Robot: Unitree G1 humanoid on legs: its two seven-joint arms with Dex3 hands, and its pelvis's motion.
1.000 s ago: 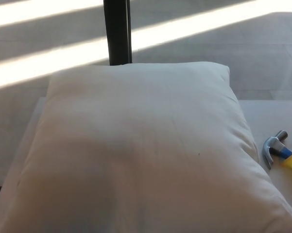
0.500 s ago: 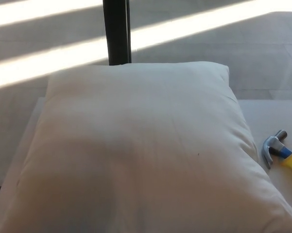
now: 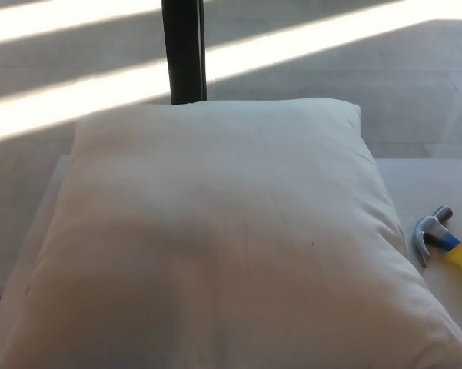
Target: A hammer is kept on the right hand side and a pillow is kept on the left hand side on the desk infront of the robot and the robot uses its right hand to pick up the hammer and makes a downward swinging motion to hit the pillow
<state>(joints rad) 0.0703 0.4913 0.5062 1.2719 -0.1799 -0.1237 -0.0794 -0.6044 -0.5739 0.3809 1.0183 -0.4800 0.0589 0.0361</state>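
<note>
Only the hammer (image 3: 434,234) shows at the counter's (image 3: 438,181) right edge, just beside the pillow (image 3: 223,238), handle running off rightward; neither robot hand shows, so their state cannot be told.

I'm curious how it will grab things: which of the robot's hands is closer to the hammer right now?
Cannot tell: neither the left nor the right hand shows in the head view. The hammer lies on the desk at the robot's right, beside the pillow, so the right hand likely has the shorter reach.

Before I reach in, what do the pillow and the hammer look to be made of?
Pillow: off-white woven fabric, matte, soft creases at its edges, likely stuffed. Hammer: grey, shiny claw head, likely metal; blue and yellow handle, perhaps plastic or rubber, mostly out of frame.
</note>
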